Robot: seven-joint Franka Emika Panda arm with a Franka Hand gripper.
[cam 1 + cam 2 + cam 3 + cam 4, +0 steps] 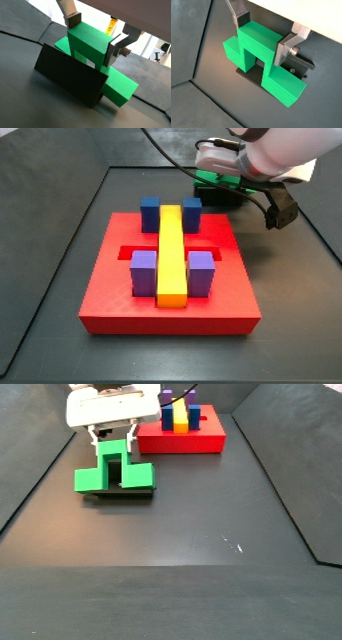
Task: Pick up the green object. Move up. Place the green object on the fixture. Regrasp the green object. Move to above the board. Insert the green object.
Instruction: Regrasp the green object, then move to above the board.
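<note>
The green object [87,42] [256,44] is a stepped bright green piece resting on the fixture [67,75] [249,75], a low dark block. Its raised middle part stands up between the fingers of my gripper [93,39] [263,36]. Both dark pads press its opposite sides, so the gripper is shut on it. In a side view the gripper [115,432] stands over the green object [114,474] on the fixture [115,494], left of the board [203,442]. From the opposite side, the green object [214,180] sits behind the board [107,298], partly hidden by the arm.
The red board carries a long yellow bar [171,253], blue blocks [151,213] at its far end and purple blocks [144,273] nearer. The dark floor [201,524] is bounded by raised edges. Cables hang behind the arm [274,148].
</note>
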